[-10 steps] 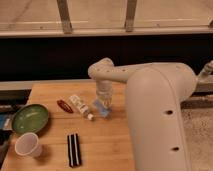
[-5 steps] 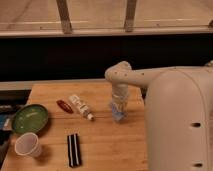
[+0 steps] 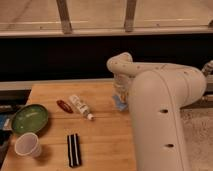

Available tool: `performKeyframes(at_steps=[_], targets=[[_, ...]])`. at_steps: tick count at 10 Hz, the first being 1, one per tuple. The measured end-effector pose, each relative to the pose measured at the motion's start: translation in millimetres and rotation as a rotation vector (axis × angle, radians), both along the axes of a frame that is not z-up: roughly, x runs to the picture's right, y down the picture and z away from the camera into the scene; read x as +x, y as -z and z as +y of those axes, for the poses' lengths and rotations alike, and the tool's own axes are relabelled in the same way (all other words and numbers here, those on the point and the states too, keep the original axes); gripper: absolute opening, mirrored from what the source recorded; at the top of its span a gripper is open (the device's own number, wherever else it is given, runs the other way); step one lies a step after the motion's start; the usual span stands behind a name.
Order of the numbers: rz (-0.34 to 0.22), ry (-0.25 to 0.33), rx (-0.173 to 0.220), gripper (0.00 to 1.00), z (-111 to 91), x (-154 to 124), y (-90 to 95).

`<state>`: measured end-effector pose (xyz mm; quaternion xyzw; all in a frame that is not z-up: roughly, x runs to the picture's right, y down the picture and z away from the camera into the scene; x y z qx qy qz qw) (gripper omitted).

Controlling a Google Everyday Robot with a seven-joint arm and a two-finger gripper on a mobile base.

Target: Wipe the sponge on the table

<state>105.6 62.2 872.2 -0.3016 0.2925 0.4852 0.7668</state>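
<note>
The gripper (image 3: pixel 120 90) hung low at the table's (image 3: pixel 102 142) right edge, toward the far side, holding the sponge (image 3: pixel 118 103). It clasped that light-blue block, and the bulky white arm hid part of both. The white tube (image 3: pixel 80 106) lay near the middle of the table, and the green bowl (image 3: pixel 30 118) sat by the left edge.

— Can you read any writing on the white tube (image 3: pixel 80 106) or the paper cup (image 3: pixel 27 146)?
— None. The gripper (image 3: pixel 120 91), holding the sponge low over the table (image 3: pixel 100 142), bears no legible lettering either.
</note>
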Motion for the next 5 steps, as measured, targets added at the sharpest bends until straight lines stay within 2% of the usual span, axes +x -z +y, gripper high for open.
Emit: performKeyframes(at_steps=[3,5], targets=[[-0.080,0.076,-0.004,0.00,-23.8,-42.7,-14.6],[-0.159,0.154,-0.008,0.00,-36.0,-85.5,-20.5]])
